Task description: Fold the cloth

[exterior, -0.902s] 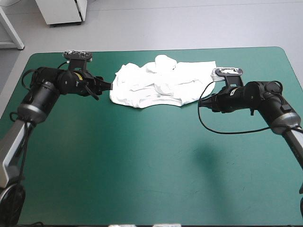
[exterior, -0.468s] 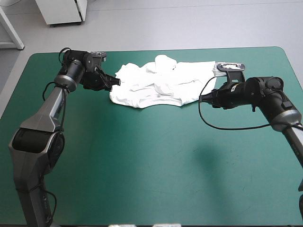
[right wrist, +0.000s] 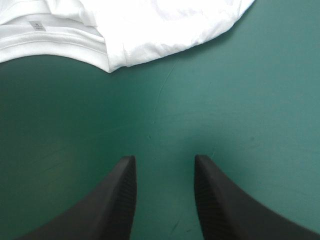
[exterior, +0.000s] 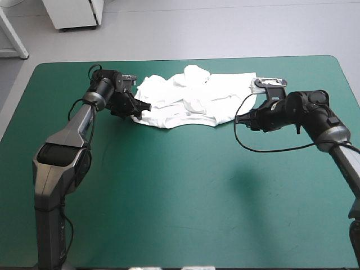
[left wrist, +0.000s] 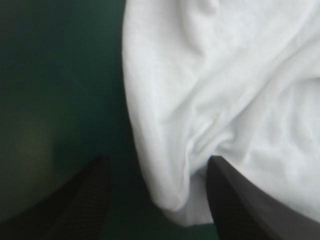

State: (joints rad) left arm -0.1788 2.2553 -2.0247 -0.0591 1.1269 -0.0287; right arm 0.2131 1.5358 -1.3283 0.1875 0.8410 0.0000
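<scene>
The white T-shirt point(exterior: 191, 98) lies crumpled near the table's far edge, roughly centred. My left gripper point(exterior: 140, 107) is at its left edge, low on the cover. In the left wrist view its black fingers point(left wrist: 235, 200) stand apart, and a rounded fold of the T-shirt point(left wrist: 175, 175) lies between them without being pinched. My right gripper point(exterior: 241, 120) sits just off the T-shirt's right corner. It is open over bare teal-green cover, with the T-shirt's hem and neck label point(right wrist: 75, 35) a short way ahead of the right gripper point(right wrist: 162, 167).
The teal-green cover point(exterior: 185, 191) stretches wide in front of the T-shirt toward the near edge. A white cabinet point(exterior: 73, 14) stands on the floor beyond the table's far left corner.
My left arm swung in from the left and its gripper reached the T-shirt's left edge. The right gripper stayed close to the right corner, shifting only slightly.
</scene>
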